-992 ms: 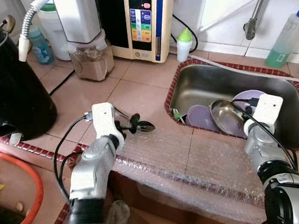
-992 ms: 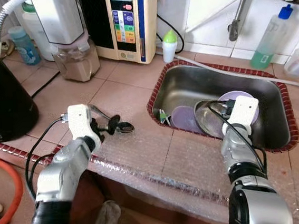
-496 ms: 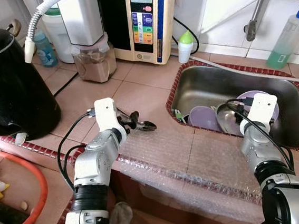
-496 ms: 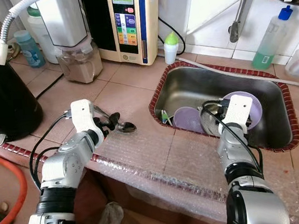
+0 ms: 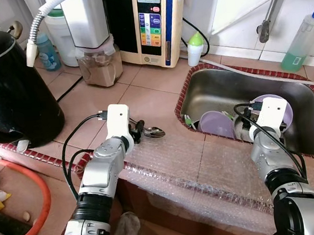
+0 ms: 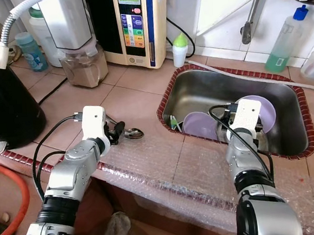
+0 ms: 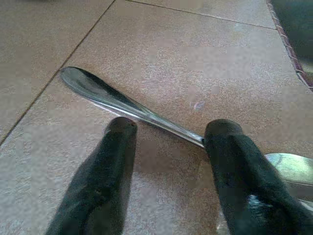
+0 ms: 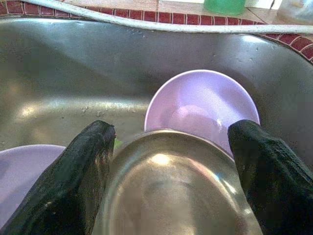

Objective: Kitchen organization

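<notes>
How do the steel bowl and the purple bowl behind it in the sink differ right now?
The steel bowl is shiny bare metal, while the purple bowl is matte lilac. The steel bowl sits nearer, between the open fingers of the right hand, and the purple bowl lies beyond them. The steel bowl overlaps the purple bowl's near rim. Both are round and sit open side up in the sink.

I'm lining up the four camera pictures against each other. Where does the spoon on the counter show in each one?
Left eye view: spoon on the tiles, just ahead of the left gripper.
Right eye view: same spot, left of the sink.
Left wrist view: handle runs between the open jaws.
Right wrist view: not in it.
Shared landmark: the sink's red-tiled rim.
</notes>
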`<state>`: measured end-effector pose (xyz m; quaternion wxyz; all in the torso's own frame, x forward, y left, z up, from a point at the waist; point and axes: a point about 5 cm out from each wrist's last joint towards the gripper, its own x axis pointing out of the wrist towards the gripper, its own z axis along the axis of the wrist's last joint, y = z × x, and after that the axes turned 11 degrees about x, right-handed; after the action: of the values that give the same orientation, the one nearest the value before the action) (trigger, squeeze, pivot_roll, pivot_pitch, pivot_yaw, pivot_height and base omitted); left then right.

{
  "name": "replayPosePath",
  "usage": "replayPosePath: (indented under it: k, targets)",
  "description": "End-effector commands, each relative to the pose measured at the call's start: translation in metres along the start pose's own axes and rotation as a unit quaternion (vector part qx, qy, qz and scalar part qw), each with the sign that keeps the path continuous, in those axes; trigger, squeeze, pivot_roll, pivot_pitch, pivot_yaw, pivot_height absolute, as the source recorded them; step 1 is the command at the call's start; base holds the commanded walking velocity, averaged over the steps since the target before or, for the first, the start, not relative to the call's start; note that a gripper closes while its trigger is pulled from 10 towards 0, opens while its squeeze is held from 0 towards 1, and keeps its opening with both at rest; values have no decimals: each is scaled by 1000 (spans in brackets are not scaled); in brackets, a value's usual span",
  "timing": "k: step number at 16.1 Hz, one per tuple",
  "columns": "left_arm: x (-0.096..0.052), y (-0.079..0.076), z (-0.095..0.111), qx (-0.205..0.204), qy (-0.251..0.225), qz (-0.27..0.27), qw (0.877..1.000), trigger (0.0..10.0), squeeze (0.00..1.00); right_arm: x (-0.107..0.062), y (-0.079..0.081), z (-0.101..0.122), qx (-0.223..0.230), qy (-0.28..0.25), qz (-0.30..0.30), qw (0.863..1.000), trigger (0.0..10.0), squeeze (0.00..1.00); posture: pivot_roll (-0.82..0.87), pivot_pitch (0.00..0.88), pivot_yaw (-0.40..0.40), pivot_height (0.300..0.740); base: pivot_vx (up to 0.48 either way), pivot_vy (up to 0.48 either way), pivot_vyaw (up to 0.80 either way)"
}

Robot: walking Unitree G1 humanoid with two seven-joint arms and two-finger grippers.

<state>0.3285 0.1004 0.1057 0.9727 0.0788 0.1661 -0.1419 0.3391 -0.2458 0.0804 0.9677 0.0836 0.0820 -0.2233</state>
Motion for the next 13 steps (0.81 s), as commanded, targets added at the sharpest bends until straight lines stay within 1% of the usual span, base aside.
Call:
replayPosePath:
  k: [1,2,3,4,5,6,7,8,10,12,13]
  targets:
    - [1,3,-16,7,36,7,999,0,0,1,5,5,2,-7,8,1000,10000,278,-2,0,22,740,0,0,0]
    - [1,3,-15,3,31,9,999,0,0,1,5,5,2,-7,9,1000,10000,192,-2,0,22,740,0,0,0]
    - [3,3,-14,-7,17,10,1000,0,0,1,5,5,5,-8,12,1000,10000,63,-3,0,23,740,0,0,0]
    - [5,2,-11,-11,9,0,1000,0,0,1,6,6,9,-9,16,1000,10000,0,-3,0,23,740,0,0,0]
    - [6,1,-11,-10,5,-2,1000,0,0,1,6,6,10,-10,17,1000,10000,0,-3,0,23,740,0,0,0]
    - [8,-1,-8,-22,-7,-15,1000,0,0,1,6,6,12,-11,19,1000,10000,0,-3,0,23,740,0,0,0]
    - [11,-2,-5,-19,-13,-17,1000,0,0,1,6,7,12,-12,19,1000,10000,0,-7,3,22,740,0,0,0]
    - [15,-4,-1,-4,-21,-24,999,0,0,1,7,7,14,-12,21,1000,10000,0,-8,3,20,740,0,0,0]
    - [20,-5,4,25,-29,-36,999,0,0,1,7,8,15,-13,23,1000,10000,0,-8,3,20,740,0,0,0]
    - [22,-3,5,36,-37,-39,998,0,0,1,8,9,17,-14,23,999,10000,0,-13,1,24,740,0,0,0]
    - [23,-1,8,45,-51,-45,997,0,0,2,7,10,19,-16,24,999,10000,0,-13,1,24,740,0,0,0]
